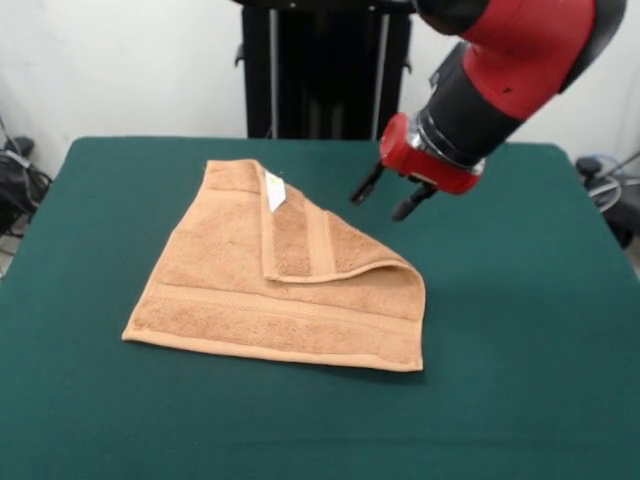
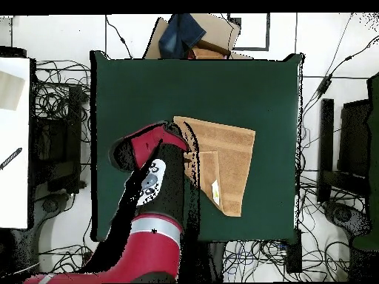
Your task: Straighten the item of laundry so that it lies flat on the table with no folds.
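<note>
The tan terry towel (image 1: 290, 290) lies on the dark green table (image 1: 520, 330), left of centre in the front view. Its far right corner is folded over onto the middle, and a small white tag (image 1: 275, 190) shows on the folded flap. In the overhead view the towel (image 2: 229, 159) lies right of centre, with the tag (image 2: 215, 191) near its lower edge. My gripper (image 1: 389, 197) hangs just above the table beside the towel's far right side, apart from it. Its two dark fingers (image 1: 366, 185) are spread and hold nothing. In the overhead view the arm (image 2: 152, 181) hides the gripper.
The black robot pedestal (image 1: 325, 70) stands behind the table's far edge. Cables and boxes (image 2: 194, 33) lie on the floor around the table in the overhead view. Bare green cloth surrounds the towel on all sides.
</note>
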### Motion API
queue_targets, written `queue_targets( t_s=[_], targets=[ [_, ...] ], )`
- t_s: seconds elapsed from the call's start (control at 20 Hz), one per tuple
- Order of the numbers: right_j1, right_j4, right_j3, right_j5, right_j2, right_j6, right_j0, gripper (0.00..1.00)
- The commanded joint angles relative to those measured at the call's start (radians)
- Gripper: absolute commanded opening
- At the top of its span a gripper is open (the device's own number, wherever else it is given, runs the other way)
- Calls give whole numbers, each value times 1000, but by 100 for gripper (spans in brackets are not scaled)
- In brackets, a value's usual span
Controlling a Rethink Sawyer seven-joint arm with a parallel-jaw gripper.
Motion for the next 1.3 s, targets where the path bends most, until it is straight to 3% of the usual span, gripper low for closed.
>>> queue_targets(
  t_s=[0.05,0.75,1.3],
  targets=[
    [41,47,-11,-53,80,108,-24,100],
    [7,61,8,-186,70,161,-31,100],
    [-15,78,7,-150,59,123,-29,100]
  ],
)
